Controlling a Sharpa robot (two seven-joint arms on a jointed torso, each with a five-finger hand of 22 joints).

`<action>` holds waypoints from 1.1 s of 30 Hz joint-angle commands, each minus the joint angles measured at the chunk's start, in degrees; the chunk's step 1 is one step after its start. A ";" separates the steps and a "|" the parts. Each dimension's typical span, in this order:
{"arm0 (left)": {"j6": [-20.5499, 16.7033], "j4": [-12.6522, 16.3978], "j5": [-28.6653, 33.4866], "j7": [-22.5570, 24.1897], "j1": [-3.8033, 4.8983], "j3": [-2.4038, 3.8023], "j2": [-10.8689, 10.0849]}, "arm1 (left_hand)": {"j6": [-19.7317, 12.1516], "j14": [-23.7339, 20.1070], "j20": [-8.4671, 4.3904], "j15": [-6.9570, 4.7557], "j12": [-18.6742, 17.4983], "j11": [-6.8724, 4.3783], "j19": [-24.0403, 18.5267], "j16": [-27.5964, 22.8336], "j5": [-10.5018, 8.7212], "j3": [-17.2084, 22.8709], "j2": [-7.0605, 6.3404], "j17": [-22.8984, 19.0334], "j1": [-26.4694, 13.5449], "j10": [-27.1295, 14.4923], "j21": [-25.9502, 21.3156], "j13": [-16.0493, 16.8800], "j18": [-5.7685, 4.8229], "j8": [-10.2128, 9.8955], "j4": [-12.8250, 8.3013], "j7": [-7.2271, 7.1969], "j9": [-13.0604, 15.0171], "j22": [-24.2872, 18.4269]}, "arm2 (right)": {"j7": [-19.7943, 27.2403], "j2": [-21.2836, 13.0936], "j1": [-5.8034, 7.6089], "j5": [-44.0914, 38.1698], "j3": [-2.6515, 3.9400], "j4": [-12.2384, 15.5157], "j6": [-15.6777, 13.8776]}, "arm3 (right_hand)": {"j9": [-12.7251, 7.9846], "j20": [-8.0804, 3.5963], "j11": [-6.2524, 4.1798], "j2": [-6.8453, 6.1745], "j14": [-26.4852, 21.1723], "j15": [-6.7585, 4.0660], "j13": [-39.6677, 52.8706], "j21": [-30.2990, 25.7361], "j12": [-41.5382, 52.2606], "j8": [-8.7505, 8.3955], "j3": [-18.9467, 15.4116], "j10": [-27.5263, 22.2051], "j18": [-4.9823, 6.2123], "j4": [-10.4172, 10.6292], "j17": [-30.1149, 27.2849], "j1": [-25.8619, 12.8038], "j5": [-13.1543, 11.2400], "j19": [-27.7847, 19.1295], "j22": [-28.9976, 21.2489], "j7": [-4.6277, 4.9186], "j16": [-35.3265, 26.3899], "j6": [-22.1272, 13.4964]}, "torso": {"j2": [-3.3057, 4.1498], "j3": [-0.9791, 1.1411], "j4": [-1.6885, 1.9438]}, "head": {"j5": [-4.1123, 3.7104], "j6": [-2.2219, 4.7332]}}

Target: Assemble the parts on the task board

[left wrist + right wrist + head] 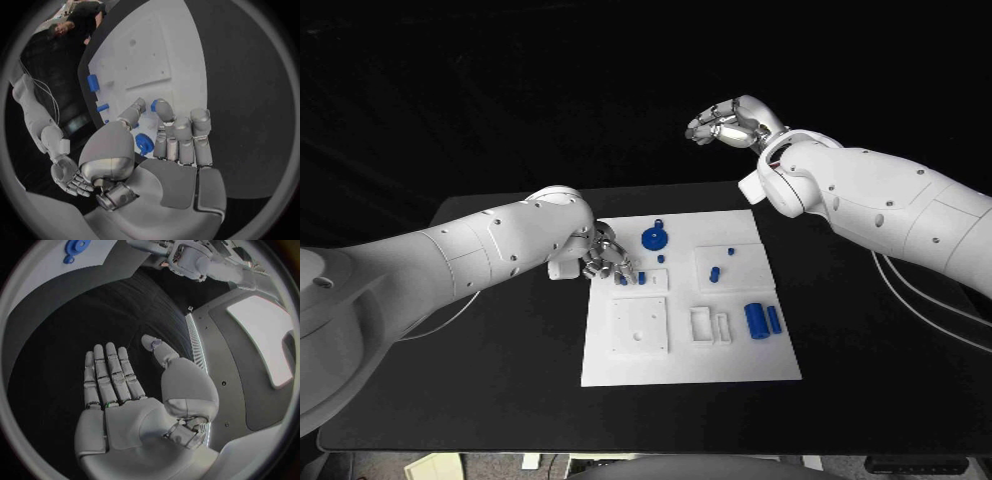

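While the left hand (604,262) hovers empty, fingers curled, over the task board's (689,365) far-left corner, its fingers could knock the small blue parts (762,320); the right hand (723,124) waits open beyond the table.

Blue parts (759,321) lie on a white task board (733,365), black table (473,400).

You see a black table (473,400) in a very dark room. Far behind it, all is black. Near you, under the table's edge, a bit of pale floor (444,467) peeks out.
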 commanded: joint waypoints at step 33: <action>-26.79 11.53 5.37 26.24 1.37 4.94 -11.18 | -9.96 -9.91 -0.59 5.27 -15.56 5.56 -8.69 -9.45 4.12 7.59 2.87 -6.11 16.61 -14.90 -8.00 -8.73 -1.25 3.39 -4.50 6.18 -5.76 -2.94 | 0.36 -2.49 -0.29 -0.04 0.04 0.60 -0.41 | -0.15 0.32 0.08 0.16 -0.44 0.09 -0.06 -0.31 -0.19 0.44 0.18 0.43 0.71 0.18 -0.32 0.04 0.35 -0.14 0.15 0.22 0.46 -0.13 | -0.06 -0.09 0.11 | -0.55 2.79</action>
